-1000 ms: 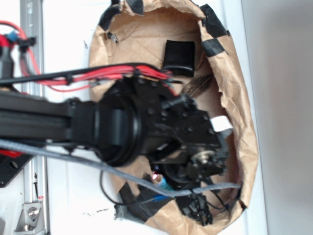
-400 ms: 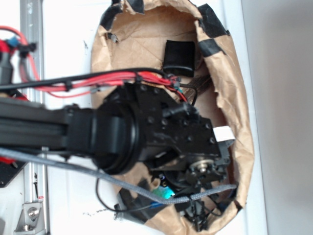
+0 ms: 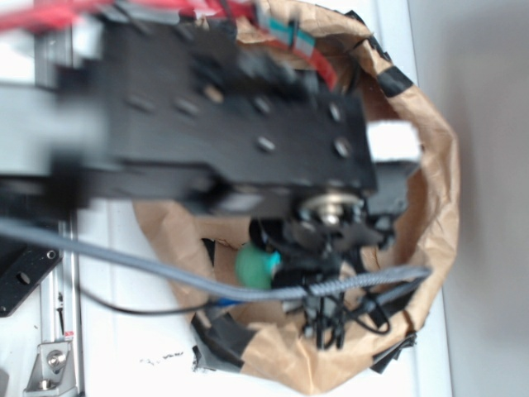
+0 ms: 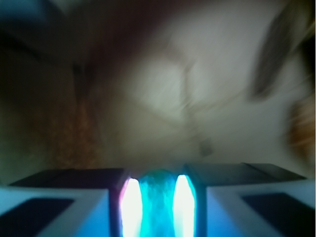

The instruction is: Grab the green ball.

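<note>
The green ball (image 4: 157, 202) sits squeezed between the two fingers (image 4: 74, 197), which are closed on it from both sides. In the exterior view the green ball (image 3: 254, 266) hangs under the arm, above the brown paper nest (image 3: 434, 207).

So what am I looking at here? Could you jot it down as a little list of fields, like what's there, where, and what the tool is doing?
Setting: crumpled brown paper bowl patched with black tape
Robot arm: black, blurred, covering most of the exterior view
Tool: two fingers closed on either side of the green ball
Green ball: between the fingers in the wrist view; seen beside the tool in the exterior view
Cables: grey braided cable crossing in front; red wires at top
Hidden: most of the bowl's inside, behind the arm
</note>
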### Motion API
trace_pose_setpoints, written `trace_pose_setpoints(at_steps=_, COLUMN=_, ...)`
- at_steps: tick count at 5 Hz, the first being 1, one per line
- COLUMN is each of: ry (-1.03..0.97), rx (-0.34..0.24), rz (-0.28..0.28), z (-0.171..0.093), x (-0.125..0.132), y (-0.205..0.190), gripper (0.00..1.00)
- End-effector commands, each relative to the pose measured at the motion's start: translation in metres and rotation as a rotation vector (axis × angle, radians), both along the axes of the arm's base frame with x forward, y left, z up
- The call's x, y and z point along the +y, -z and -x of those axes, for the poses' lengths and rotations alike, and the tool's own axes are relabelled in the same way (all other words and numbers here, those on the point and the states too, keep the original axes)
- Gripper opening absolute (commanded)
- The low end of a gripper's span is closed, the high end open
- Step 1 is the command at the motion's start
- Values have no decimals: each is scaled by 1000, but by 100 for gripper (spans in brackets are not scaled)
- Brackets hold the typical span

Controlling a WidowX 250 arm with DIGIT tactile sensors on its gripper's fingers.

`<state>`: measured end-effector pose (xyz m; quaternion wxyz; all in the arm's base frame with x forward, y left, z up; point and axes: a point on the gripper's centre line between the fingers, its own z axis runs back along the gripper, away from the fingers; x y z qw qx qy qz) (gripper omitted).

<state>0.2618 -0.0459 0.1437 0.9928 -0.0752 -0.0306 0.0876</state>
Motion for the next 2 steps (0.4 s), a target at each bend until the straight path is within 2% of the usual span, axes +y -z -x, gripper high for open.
trace_pose_setpoints(at_steps=1, ry=162, rx=-234, rz=-252, z=-9, x=51, y=-81, gripper=0)
trace_pose_setpoints(at_steps=2, ry=176, rx=-238, rz=-255, z=-6, x=52, y=-75, gripper=0)
